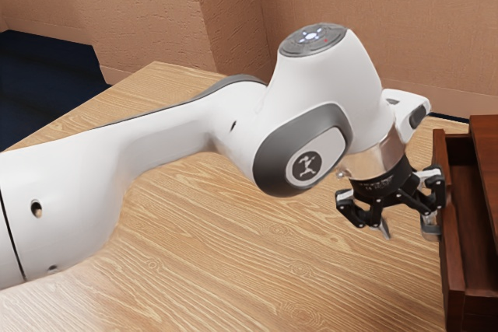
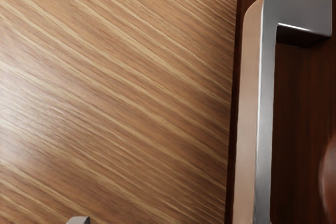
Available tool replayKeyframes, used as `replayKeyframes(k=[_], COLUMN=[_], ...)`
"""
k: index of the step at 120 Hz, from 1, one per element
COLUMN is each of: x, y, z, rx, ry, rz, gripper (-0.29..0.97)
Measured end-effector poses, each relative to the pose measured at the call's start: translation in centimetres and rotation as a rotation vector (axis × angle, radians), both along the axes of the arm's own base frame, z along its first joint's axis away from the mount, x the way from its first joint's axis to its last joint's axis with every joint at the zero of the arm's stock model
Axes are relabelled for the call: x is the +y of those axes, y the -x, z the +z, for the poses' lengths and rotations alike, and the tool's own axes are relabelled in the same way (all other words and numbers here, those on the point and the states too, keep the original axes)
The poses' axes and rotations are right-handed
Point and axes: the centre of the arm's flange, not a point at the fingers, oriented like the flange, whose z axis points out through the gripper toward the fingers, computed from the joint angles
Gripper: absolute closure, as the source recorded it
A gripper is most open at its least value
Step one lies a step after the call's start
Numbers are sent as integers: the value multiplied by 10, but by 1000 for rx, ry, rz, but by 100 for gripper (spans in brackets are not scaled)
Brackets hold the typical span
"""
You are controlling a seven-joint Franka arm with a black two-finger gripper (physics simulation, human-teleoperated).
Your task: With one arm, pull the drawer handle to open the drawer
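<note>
A dark wood drawer unit [image 1: 467, 223] stands at the exterior view's right edge, its drawer front [image 2: 299, 129] facing my hand. A silver bar handle [image 2: 252, 103] runs along that front. My black gripper [image 1: 407, 227] hangs just in front of the drawer front, low over the table, and is open. One fingertip [image 2: 79, 220] sits on the table side of the handle, well away from it. The other finger [image 1: 430, 225] is close against the drawer front. The handle lies between the spread fingers, with one finger hooked behind it. I cannot tell how far out the drawer stands.
The light wooden table [image 1: 233, 254] stretches under the arm toward the exterior view's left. My white arm [image 1: 156, 161] crosses it from the left. Tan walls [image 1: 389, 5] rise behind, and a dark blue floor [image 1: 39, 75] lies past the table's far left edge.
</note>
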Motion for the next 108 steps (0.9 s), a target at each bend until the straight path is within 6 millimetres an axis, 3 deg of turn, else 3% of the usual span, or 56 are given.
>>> replayKeyframes(k=[67, 108], x=[28, 27], y=[18, 20], z=[-3, 2], rx=[10, -11], ry=[-18, -21], rz=[50, 53], gripper=[33, 33])
